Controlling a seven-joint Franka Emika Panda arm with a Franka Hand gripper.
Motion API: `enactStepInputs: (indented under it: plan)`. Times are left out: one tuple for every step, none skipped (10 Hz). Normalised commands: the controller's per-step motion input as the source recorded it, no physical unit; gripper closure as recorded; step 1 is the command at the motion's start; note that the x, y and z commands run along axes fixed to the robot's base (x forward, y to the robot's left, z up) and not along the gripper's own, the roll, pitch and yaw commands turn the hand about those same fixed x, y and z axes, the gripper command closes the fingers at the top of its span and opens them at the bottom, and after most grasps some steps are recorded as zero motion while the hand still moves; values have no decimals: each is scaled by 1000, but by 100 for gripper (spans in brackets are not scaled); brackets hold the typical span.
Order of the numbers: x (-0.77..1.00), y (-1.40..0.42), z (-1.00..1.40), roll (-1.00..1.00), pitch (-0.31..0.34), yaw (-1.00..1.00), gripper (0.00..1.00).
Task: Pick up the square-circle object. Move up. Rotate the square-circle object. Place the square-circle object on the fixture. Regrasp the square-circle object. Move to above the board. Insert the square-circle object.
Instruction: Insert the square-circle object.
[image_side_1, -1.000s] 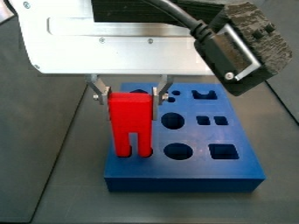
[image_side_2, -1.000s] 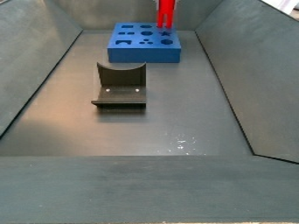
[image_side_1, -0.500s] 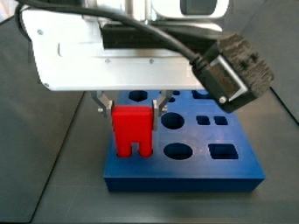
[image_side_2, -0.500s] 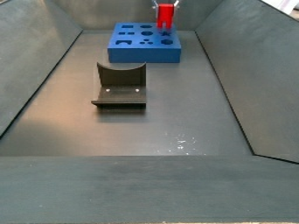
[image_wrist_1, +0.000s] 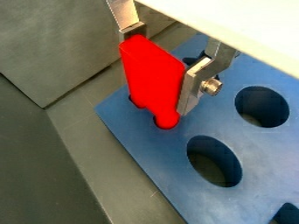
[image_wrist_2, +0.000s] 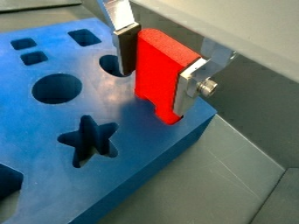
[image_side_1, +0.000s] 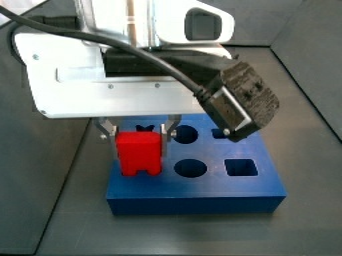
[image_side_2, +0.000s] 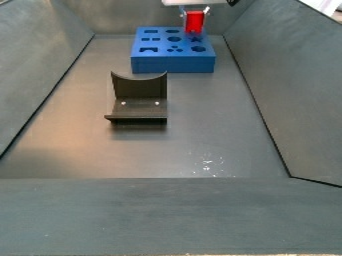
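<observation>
The bright red square-circle object (image_wrist_1: 152, 79) stands upright between my gripper's silver fingers, legs down in the blue board (image_wrist_1: 176, 179). It also shows in a wrist view (image_wrist_2: 158, 74) at the board's corner, and in both side views (image_side_1: 139, 153) (image_side_2: 194, 20). My gripper (image_wrist_1: 159, 51) is shut on it, low over the board (image_side_1: 201, 190). The board (image_side_2: 171, 52) lies at the far end of the bin. The olive-brown fixture (image_side_2: 138, 98) stands apart from it, nearer the middle of the floor.
Grey sloped bin walls (image_side_2: 40, 100) enclose the floor. The board's star hole (image_wrist_2: 87, 140) and round holes (image_wrist_1: 216, 162) lie beside the red piece. A black cable and connector (image_side_1: 234, 95) hang off the wrist over the board.
My gripper has come down with the red object: its legs have sunk into the board, and less of the piece shows above the blue surface.
</observation>
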Motion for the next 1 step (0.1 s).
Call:
enactStepInputs:
  plan:
    - [0, 0, 0, 0, 0, 0, 100]
